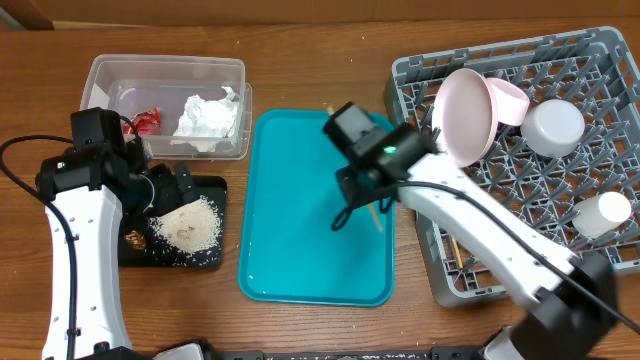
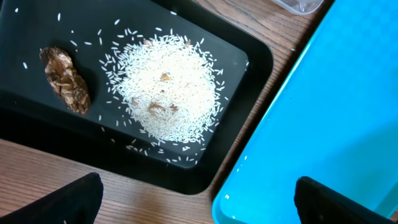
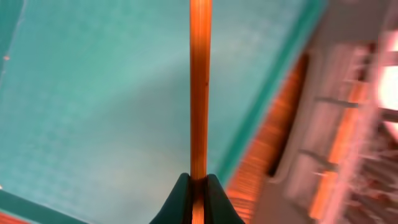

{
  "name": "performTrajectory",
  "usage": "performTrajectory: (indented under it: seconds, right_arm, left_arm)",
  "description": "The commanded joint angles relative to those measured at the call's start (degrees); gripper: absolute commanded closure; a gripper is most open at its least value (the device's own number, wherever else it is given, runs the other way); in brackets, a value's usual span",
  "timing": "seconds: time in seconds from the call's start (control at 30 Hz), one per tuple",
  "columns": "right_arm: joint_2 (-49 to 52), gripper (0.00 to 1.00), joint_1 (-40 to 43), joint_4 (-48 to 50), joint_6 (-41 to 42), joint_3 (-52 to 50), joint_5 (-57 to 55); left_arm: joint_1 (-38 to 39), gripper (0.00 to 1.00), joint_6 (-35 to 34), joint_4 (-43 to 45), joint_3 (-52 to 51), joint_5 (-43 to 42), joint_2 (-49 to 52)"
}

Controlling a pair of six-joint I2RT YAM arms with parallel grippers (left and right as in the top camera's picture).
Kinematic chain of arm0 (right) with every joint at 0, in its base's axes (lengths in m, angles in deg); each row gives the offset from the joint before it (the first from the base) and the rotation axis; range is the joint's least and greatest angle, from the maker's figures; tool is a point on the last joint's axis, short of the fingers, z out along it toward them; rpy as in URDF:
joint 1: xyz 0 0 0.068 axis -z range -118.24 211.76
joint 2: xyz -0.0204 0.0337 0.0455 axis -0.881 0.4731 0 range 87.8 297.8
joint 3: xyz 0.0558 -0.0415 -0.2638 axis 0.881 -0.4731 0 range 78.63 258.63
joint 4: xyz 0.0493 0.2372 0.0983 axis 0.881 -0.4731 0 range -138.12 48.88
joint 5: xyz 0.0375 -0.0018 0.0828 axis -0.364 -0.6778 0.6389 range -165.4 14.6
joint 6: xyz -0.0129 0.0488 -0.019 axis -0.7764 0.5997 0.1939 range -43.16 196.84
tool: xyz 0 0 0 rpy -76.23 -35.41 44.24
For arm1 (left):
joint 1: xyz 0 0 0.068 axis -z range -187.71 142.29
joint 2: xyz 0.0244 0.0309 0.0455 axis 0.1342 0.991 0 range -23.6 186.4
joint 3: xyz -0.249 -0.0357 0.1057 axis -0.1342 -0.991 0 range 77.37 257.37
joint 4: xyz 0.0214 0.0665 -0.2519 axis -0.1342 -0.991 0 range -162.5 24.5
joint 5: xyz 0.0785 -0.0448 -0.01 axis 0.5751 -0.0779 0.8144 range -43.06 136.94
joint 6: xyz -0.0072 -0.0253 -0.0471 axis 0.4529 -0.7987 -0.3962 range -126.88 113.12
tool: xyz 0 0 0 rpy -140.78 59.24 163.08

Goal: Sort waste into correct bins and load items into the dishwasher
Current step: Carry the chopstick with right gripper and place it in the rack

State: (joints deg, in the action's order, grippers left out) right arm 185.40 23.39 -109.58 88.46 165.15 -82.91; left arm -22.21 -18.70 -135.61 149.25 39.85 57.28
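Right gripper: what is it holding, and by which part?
A chopstick, pinched between the shut jaws, most of its length sticking out beyond them.

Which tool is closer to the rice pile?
Left. The left tool hangs open at the black tray, beside the rice; the right tool is over the teal tray's far side, shut on a chopstick.

Wears smooth white shells along the left arm (image 1: 75, 240) and right arm (image 1: 480, 225). Carries boxy black housings (image 1: 360, 130) at the wrists, the right one lit by a small green light (image 1: 388, 152). Trails a thin black cable (image 1: 74, 290) over the left arm, another along the right. Ends in black pincers: left pincer (image 2: 205, 199) blunt-tipped, right pincer (image 3: 198, 180) tapering to narrow dark tips.
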Motion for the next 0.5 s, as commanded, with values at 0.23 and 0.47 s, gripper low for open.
performTrajectory:
  seconds: [0.23,0.47]
  right_arm:
    - [-4.11,0.96,15.65,-5.81,-11.74,-0.07,-4.02]
    - [-4.04,0.96,22.01,-5.66,-12.13,-2.08,0.28]
  left_arm:
    - [-0.11,0.0,0.68,0.09,0.66,0.02,-0.2]
    - [-0.11,0.0,0.68,0.09,0.66,0.02,-0.2]
